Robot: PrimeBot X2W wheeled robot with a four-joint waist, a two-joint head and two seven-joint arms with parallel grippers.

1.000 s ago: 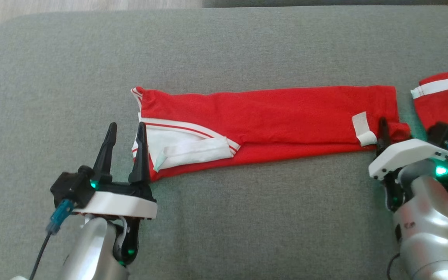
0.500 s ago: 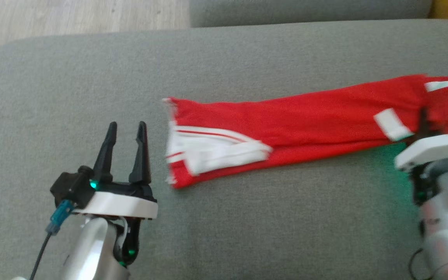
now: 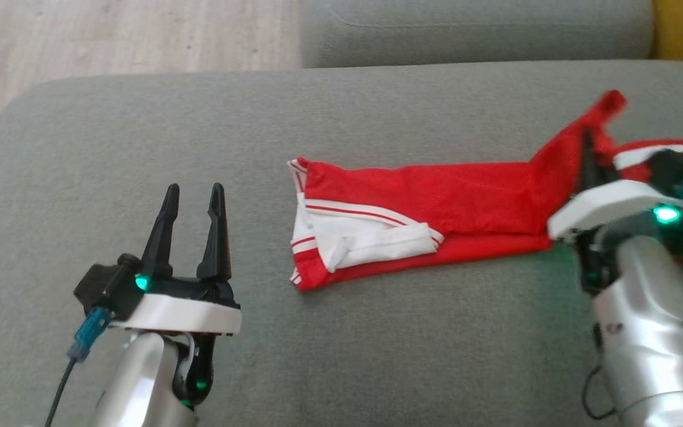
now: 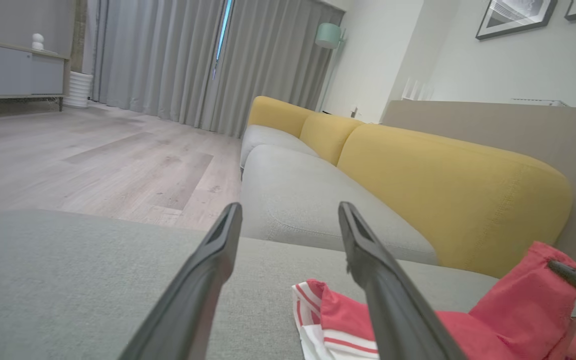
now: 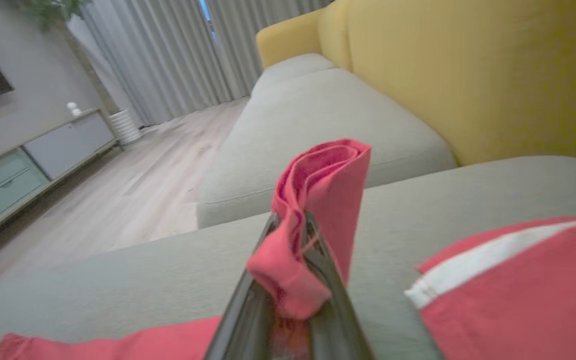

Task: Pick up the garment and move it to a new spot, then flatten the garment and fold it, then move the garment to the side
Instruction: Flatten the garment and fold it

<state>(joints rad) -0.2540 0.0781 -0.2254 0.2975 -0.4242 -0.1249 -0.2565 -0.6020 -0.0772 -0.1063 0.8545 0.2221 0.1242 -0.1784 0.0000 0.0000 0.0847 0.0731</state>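
My right gripper [image 3: 586,155]: fingers pinched together on one end of the red garment [image 3: 454,204], that end bunched and raised off the grey cushion [image 3: 199,118]. Rest of the garment lies flat, white-striped end toward my left gripper [image 3: 194,193], fingers spread, holding nothing, near the cloth, not touching
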